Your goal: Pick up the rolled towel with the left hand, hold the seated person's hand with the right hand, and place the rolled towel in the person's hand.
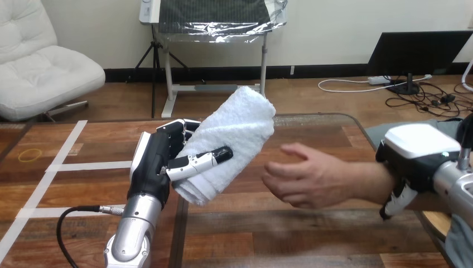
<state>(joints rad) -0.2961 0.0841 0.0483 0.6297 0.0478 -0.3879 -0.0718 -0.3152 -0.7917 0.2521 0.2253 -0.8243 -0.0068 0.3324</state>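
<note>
Towel (240, 134), rolled, clasped in our left hand (162, 162) at nine o'clock of the person's hand (307, 178); our right hand (415, 148) overlies the forearm, grip we cannot tell, so an unsteadied palm may drop it.

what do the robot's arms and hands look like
Both are black machine hands with black-and-white jointed fingers. The left hand has a white plate along its side. The right hand carries a broad, rounded white shell on its back. Each ends a silver, cylindrical forearm, and a black cable plugs in near the top of the left forearm.
</note>
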